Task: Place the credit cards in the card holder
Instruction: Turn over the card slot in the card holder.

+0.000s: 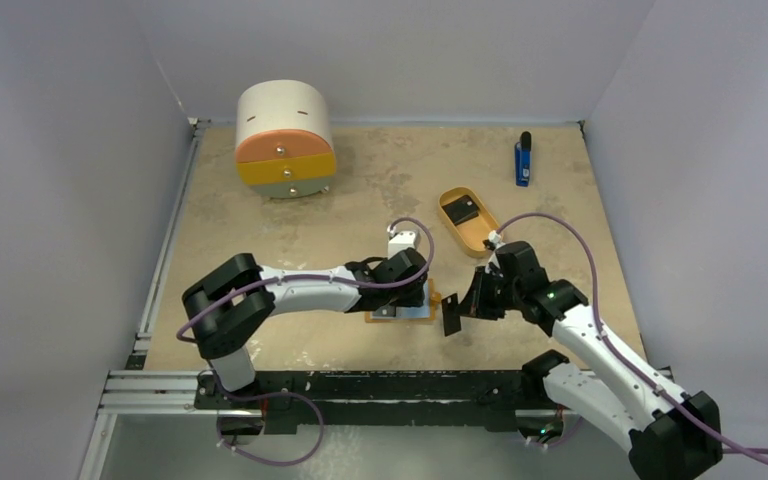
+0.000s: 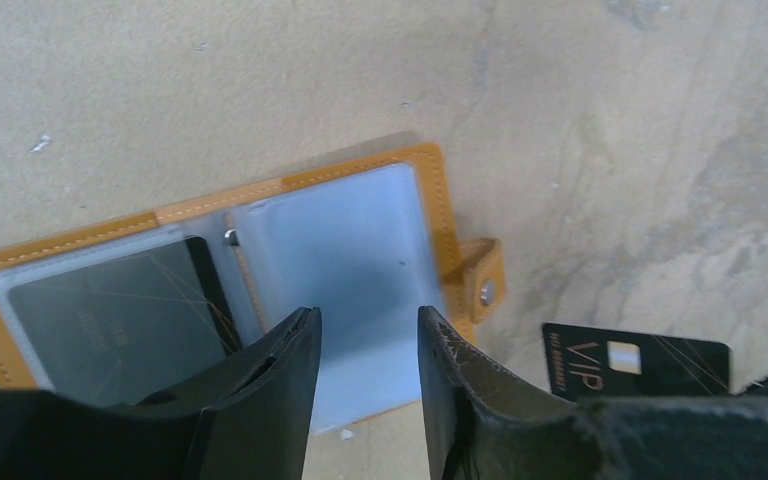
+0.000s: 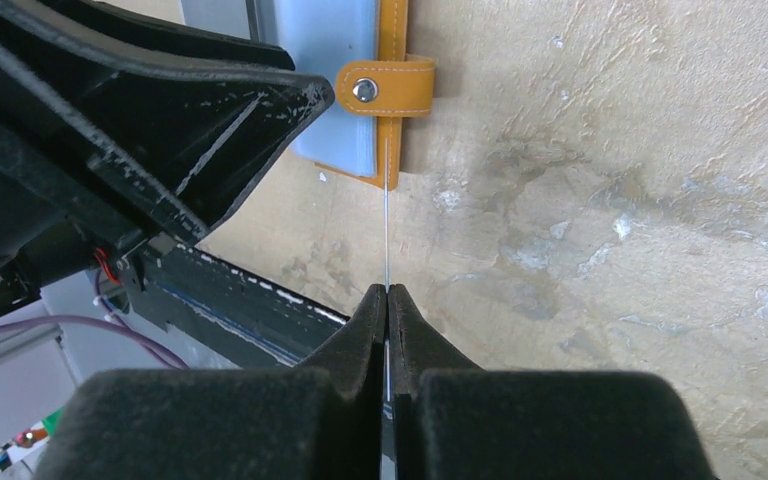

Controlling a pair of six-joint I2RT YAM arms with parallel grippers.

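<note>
The card holder lies open on the table, orange with grey-blue pockets and a silver snap tab. One black credit card sits in its left pocket. My left gripper is open, its jaws spread over the right pocket; I cannot tell if it touches. In the top view it covers most of the holder. My right gripper is shut on a second black card, seen edge-on, just right of the holder's tab. This card reads VIP. A third black card lies in the tray.
A tan oval tray sits behind the right gripper. A blue-and-black stick lies at the back right. A round drawer cabinet stands at the back left. The table's front rail runs just below the grippers.
</note>
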